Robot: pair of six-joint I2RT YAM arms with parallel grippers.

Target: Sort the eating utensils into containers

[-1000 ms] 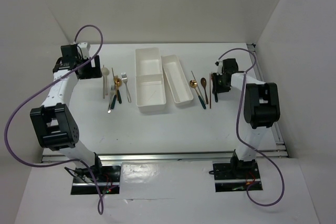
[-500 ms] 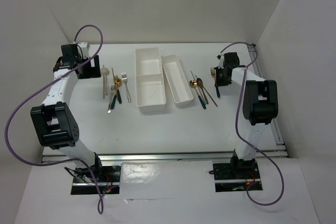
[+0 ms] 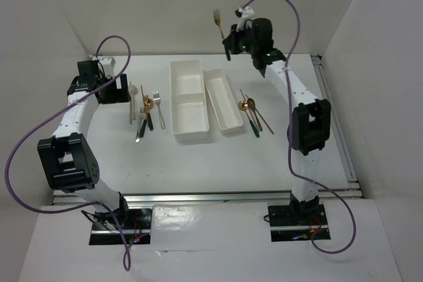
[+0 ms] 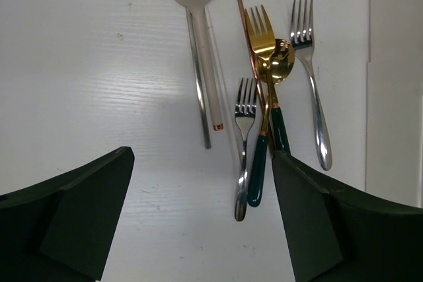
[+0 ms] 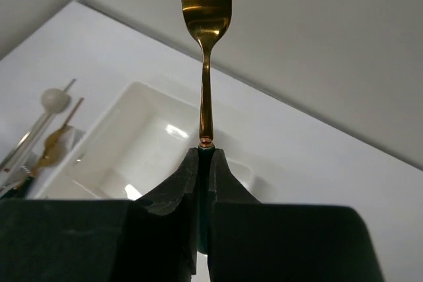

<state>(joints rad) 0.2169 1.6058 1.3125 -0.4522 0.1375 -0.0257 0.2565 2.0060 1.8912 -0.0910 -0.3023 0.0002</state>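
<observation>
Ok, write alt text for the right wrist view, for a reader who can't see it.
The right gripper is shut on the handle of a gold fork, its tines at the top of the view. Behind it on the white table sits a white tray compartment, with a pale spoon and gold spoon at far left.

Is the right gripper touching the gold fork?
Touching. The right wrist view shows the right gripper shut on the gold fork at its handle.

Gold fork (image 5: 205, 4), white tray (image 3: 188, 96), teal-handled gold spoon (image 4: 268, 123)
</observation>
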